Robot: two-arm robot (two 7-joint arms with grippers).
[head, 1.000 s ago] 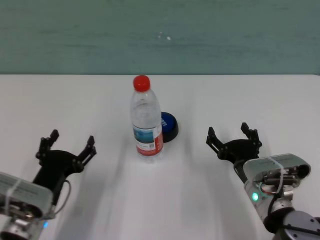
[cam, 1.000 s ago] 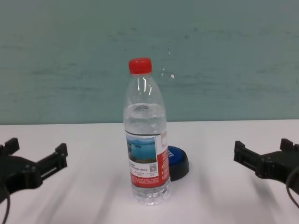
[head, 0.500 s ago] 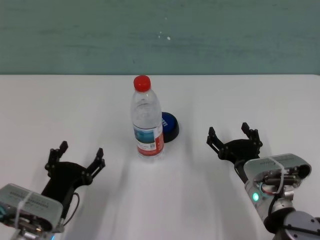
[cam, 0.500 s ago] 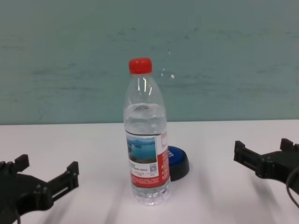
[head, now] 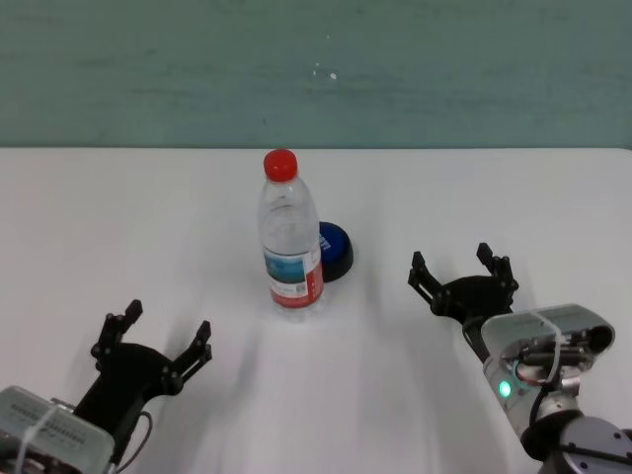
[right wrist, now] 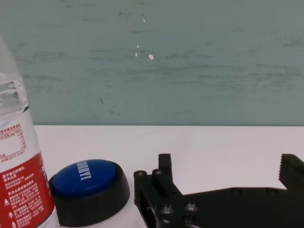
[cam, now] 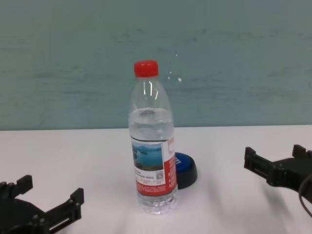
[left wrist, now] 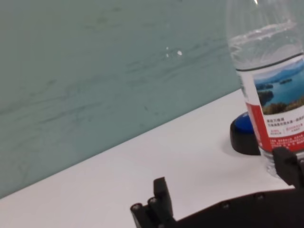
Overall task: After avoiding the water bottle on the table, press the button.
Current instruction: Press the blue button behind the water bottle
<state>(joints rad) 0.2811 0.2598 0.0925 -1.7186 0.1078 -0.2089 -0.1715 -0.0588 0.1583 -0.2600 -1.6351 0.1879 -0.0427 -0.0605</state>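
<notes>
Both grippers spread wide and empty, bottle upright mid-table, button tucked behind it.

The water bottle stands upright near the middle of the table, red cap on, label facing the robot. The button sits just at the bottle's 1 o'clock in the head view, partly hidden by it, blue top on black base; whether the two touch I cannot tell. Left gripper is low at about 7 o'clock from the bottle, near the table's front edge, fingers spread wide, holding nothing, well apart from the bottle. Right gripper is at about 4 o'clock from the button, fingers also wide apart and empty, pointing toward the far wall. In the right wrist view the button lies close to that gripper, bottle beside it.
</notes>
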